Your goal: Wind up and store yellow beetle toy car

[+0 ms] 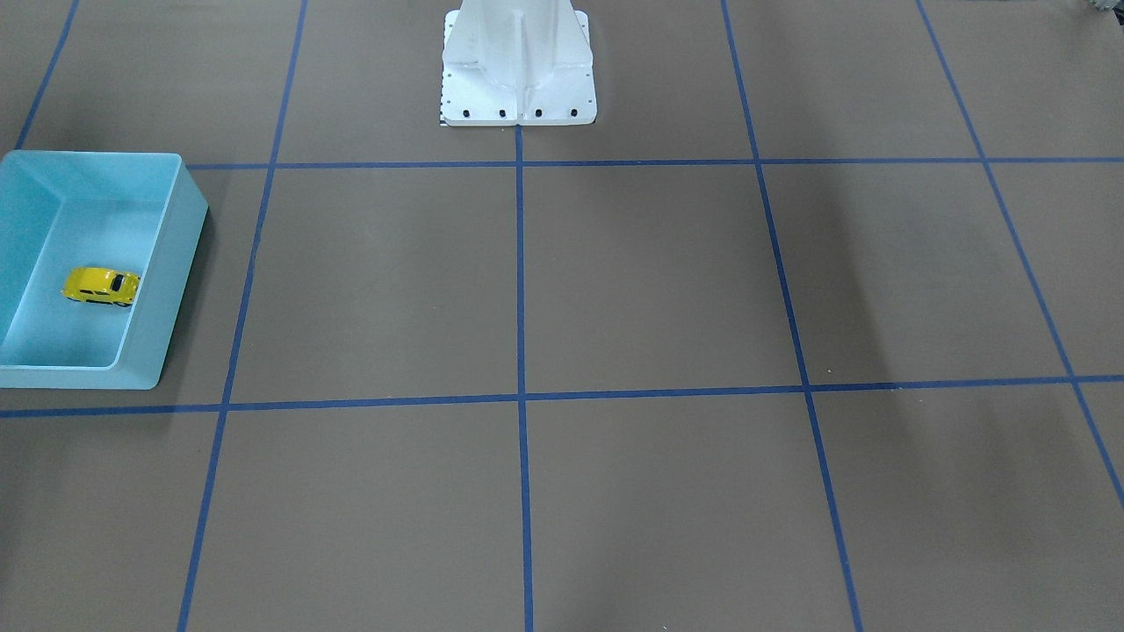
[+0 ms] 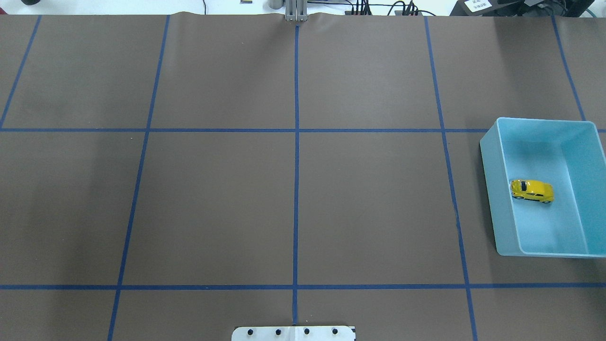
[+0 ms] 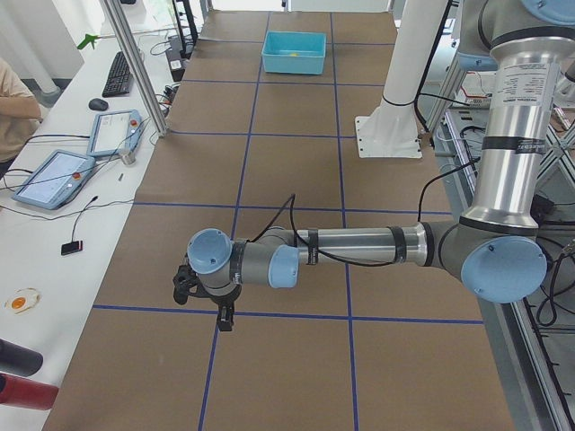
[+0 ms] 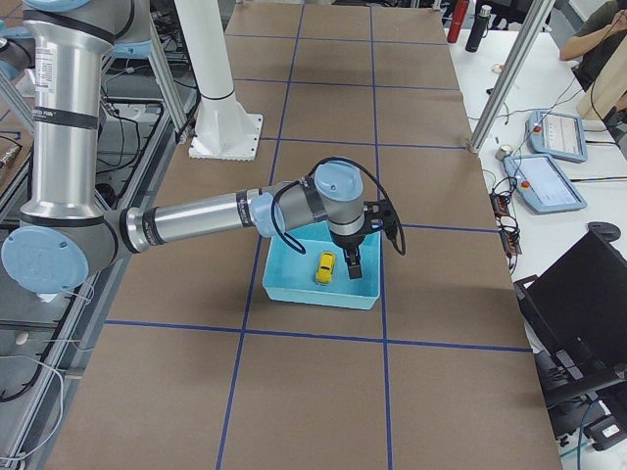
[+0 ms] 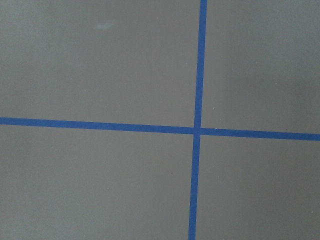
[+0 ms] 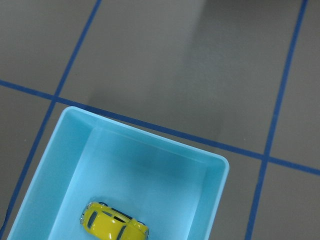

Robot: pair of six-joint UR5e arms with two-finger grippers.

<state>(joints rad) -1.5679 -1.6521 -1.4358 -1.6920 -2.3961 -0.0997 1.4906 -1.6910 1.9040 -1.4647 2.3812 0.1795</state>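
Note:
The yellow beetle toy car stands on its wheels on the floor of a light blue bin. It also shows in the overhead view, the exterior right view and the right wrist view. My right gripper hangs above the bin, clear of the car; I cannot tell if it is open or shut. My left gripper hangs over bare table far from the bin; I cannot tell its state. Neither gripper shows in the overhead or front views.
The bin sits at the table's end on my right. The white robot base stands at the table's middle edge. Blue tape lines cross the brown table. Tablets and a keyboard lie on a side desk.

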